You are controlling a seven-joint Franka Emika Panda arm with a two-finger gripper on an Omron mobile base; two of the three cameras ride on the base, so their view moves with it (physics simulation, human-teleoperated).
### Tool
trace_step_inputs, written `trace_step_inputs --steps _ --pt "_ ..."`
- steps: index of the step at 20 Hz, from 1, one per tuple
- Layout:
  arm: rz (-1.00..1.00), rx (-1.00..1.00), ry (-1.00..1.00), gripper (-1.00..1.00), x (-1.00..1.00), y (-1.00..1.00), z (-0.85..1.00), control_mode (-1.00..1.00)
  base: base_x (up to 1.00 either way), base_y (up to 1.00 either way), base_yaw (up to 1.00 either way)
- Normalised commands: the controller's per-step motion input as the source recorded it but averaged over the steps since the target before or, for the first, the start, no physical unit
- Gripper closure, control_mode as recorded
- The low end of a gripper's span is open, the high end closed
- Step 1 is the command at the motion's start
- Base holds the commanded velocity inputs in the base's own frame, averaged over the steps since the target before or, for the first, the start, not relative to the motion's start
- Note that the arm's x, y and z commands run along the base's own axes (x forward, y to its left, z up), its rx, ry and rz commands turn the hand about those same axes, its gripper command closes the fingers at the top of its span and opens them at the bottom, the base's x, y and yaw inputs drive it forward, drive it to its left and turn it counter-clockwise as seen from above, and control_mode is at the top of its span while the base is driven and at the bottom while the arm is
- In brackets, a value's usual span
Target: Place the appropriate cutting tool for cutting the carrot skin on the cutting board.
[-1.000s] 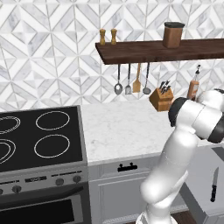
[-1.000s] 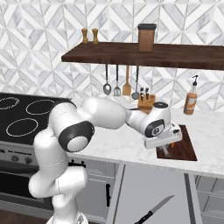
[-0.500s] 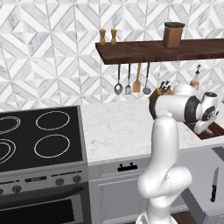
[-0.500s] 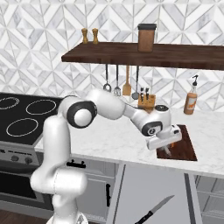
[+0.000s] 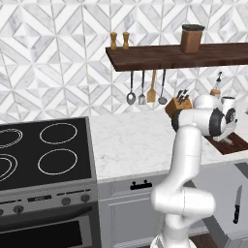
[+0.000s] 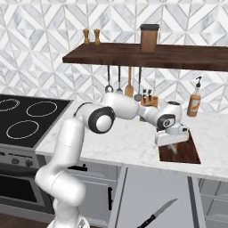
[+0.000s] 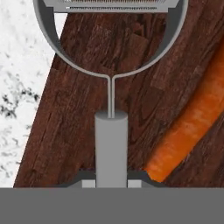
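Observation:
My gripper (image 7: 112,179) is shut on the grey handle of a peeler (image 7: 112,131), whose round wire head with its blade points away from me. Under it lies the dark reddish-brown cutting board (image 7: 78,109). The orange carrot (image 7: 192,127) lies on the board just right of the peeler's handle. In the right base view the gripper (image 6: 172,139) hangs low over the left end of the cutting board (image 6: 185,153), with the peeler (image 6: 173,149) held level over it. In the left base view the gripper (image 5: 225,138) is at the board (image 5: 238,142). Whether the peeler touches the wood I cannot tell.
A knife block (image 6: 149,99) stands behind the board by the wall, and a bottle (image 6: 194,103) to its right. Utensils hang under the long wall shelf (image 6: 147,55). A black-handled knife (image 6: 156,216) lies down below the counter. The stove (image 5: 38,152) is far left.
The arm's shoulder and elbow have swung round and stretched out to the right. The hand stayed over the board's left end with the peeler and came slightly higher.

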Motion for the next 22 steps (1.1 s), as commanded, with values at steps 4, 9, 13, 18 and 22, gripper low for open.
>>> trace_step_inputs --steps 4,9,13,18,22 --pt "0.0 0.0 0.0 1.0 0.0 0.01 -0.76 -1.0 0.0 0.0 0.0" --pt "0.0 0.0 0.0 -1.0 0.0 0.21 -0.35 -1.0 0.0 0.0 0.0" --pt "0.0 0.0 0.0 -1.0 -0.26 0.34 0.13 -1.0 0.0 0.0 0.0" --pt "0.01 -0.03 0.0 -1.0 -0.44 0.33 0.51 -1.0 0.0 0.0 0.0" --pt "0.03 -0.06 0.0 -1.0 -0.59 0.38 0.61 -1.0 0.0 0.0 0.0"
